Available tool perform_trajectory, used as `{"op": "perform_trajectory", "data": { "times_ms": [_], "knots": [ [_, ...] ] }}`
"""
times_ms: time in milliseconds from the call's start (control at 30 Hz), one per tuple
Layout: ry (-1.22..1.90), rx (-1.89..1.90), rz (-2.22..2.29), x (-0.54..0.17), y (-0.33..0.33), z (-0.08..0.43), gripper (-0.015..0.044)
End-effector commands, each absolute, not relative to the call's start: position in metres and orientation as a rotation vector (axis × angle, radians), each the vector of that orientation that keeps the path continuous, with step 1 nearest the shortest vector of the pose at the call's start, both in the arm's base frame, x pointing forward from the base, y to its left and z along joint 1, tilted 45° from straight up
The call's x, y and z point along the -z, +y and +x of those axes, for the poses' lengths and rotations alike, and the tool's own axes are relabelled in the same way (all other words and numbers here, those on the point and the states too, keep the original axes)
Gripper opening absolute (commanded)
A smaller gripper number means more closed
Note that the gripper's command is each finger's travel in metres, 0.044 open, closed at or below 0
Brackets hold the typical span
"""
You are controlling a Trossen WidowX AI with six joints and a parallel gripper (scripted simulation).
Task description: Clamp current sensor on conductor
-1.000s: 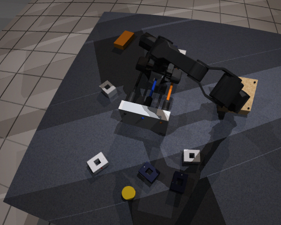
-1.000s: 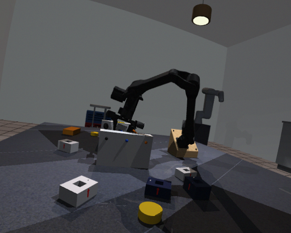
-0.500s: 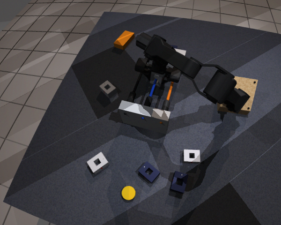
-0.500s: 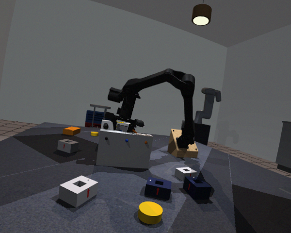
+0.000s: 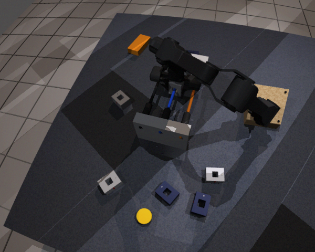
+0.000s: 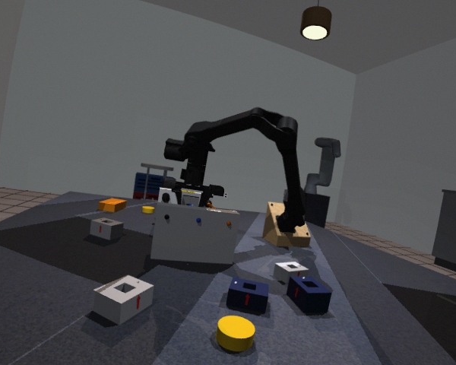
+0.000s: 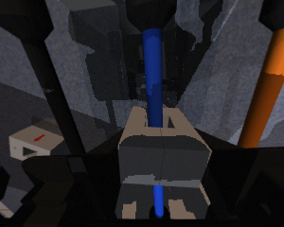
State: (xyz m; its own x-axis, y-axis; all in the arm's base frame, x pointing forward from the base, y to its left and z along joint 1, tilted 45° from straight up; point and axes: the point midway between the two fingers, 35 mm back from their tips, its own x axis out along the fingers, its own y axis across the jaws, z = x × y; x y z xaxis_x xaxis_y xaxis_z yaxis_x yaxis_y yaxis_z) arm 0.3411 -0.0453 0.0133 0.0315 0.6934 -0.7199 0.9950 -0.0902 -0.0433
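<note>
My fingers (image 5: 177, 80) (image 6: 192, 190) are squeezing the sensor (image 5: 174, 86) (image 6: 189, 198) (image 7: 165, 158). It sits between them, one dark finger on its left side and one on its right side in the wrist view. I have not let go. The sensor is up off the table (image 5: 79, 163) (image 6: 43, 255), around the blue wire (image 5: 171, 98) (image 6: 189, 204) (image 7: 153, 71). The wire goes in at one end and shows again at the other. The black wire (image 5: 153, 94) (image 7: 54, 95) is on one side and the orange wire (image 5: 191, 100) (image 6: 210, 204) (image 7: 275, 66) is on the other, both apart from the sensor.

Some bits are hard to see. From the top, my arm (image 5: 186, 61) (image 6: 232, 123) covers a lot of my hand, and the sensor is just a small grey shape under it. From outside, the grey wall (image 5: 163, 135) (image 6: 194, 236) hides most of the wires and the low part of the sensor. In the wrist view, the dark fingers run off the bottom, and it is too dark to see just where they touch. I can see a thin line down the sensor, but I cannot tell if it is latched. I cannot see its arrow, and I cannot read a LOAD mark, so I cannot tell if it points the right way.
</note>
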Motion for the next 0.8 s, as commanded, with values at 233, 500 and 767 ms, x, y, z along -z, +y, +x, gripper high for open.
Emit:
{"op": "perform_trajectory", "data": {
  "times_ms": [233, 500, 767],
  "knots": [
    [1.707, 0.824, 1.834, -0.0132, -0.0453, 0.3411, 0.0184],
    [1.707, 0.824, 1.834, -0.0132, -0.0453, 0.3411, 0.0266],
    [1.707, 0.824, 1.834, -0.0132, -0.0453, 0.3411, 0.0266]
  ]
}}
